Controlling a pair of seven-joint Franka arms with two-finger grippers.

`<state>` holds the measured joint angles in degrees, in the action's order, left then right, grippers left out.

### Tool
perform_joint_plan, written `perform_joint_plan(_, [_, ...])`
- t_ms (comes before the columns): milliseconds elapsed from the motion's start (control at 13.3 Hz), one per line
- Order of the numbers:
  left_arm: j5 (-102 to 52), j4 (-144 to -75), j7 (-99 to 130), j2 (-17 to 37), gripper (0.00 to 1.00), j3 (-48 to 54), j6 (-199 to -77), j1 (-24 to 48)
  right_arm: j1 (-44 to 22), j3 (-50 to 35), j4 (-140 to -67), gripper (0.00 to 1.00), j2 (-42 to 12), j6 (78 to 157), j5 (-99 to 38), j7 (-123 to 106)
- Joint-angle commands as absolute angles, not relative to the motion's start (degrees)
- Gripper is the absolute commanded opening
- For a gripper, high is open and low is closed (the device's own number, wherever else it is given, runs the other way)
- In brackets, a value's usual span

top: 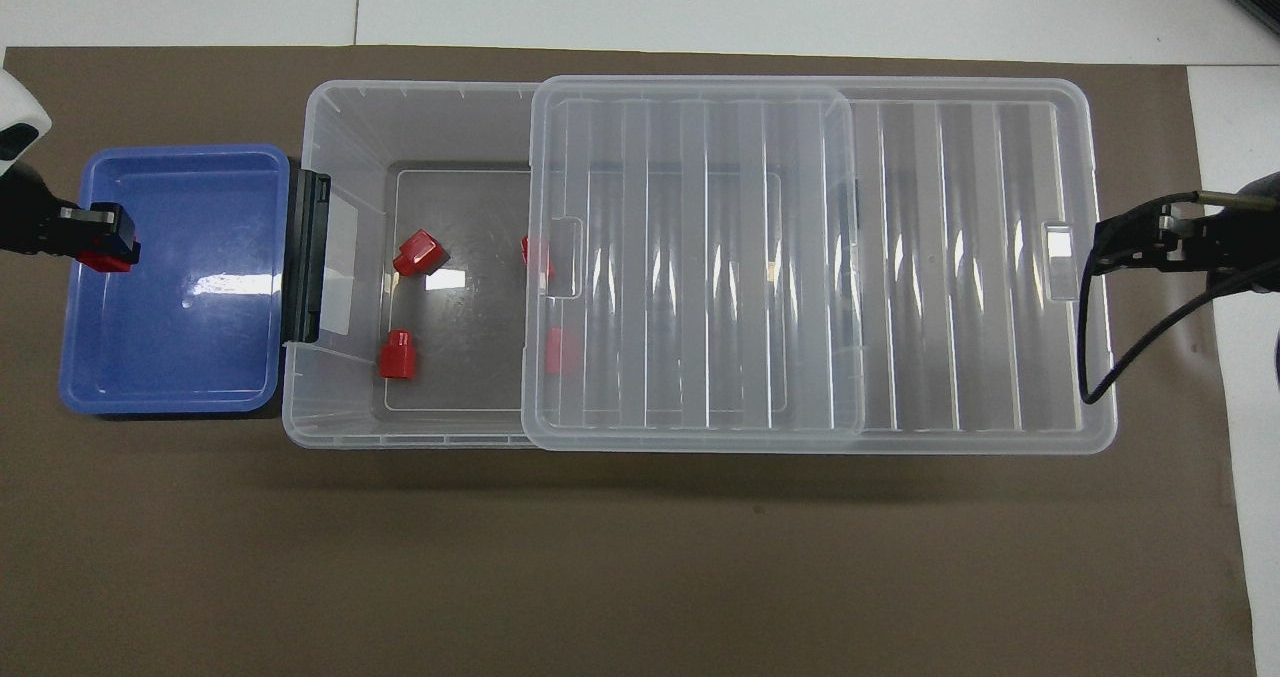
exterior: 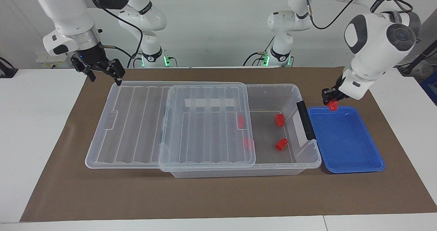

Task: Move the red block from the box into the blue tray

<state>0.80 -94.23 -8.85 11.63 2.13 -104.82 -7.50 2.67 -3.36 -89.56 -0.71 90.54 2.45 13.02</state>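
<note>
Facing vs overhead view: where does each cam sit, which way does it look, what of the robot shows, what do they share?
Facing view: high across the table, looking at the robots; both arms with bases show, left gripper holding a red block over the tray, right gripper over the lid.
Overhead view: above the robots' end, looking steeply down; only gripper ends show at the side edges.
Shared: box, lid, tray, held block, loose blocks.

tray beside box (left arm's end) | lid on box | blocks in box
</note>
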Motion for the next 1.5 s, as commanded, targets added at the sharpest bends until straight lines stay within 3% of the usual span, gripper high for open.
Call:
perform_joint_plan(0, [0.0,-107.6,-14.6,7.1,0.0,2.6,-118.4,-9.4,3.3,-4.0,-89.3,1.0,-1.1,89.6,2.3,13.9])
perform_joint_plan(226, [0.0,-109.0,-17.7,9.8,0.0,2.6,-124.6,-10.2,3.8,-3.7,-90.5,0.98,-0.5,90.8,2.3,13.7])
perform_joint_plan(301, [0.0,-109.9,-19.0,9.9,0.0,2.6,-126.0,-10.5,4.6,-3.7,-90.8,0.73,-0.5,91.5,2.3,13.7])
perform_joint_plan(451, [0.0,-112.8,-22.1,10.5,0.0,2.6,-131.6,-12.3,5.5,-3.6,-92.4,0.0,-0.4,93.7,2.3,13.3])
perform_joint_plan(903, [0.0,-117.1,-22.8,15.9,0.0,2.7,-142.8,-12.7,10.4,-3.6,-100.9,0.0,-0.3,106.2,2.3,10.4])
perform_joint_plan(1128, [0.0,-117.7,-22.4,16.0,0.0,2.7,-143.3,-12.3,13.3,-3.6,-106.5,0.0,0.2,113.1,2.3,5.0])
perform_joint_plan(1429, [0.0,-121.0,-22.4,16.0,0.0,2.7,-147.8,-12.7,13.3,-3.6,-107.8,0.0,-1.8,117.7,2.3,5.3])
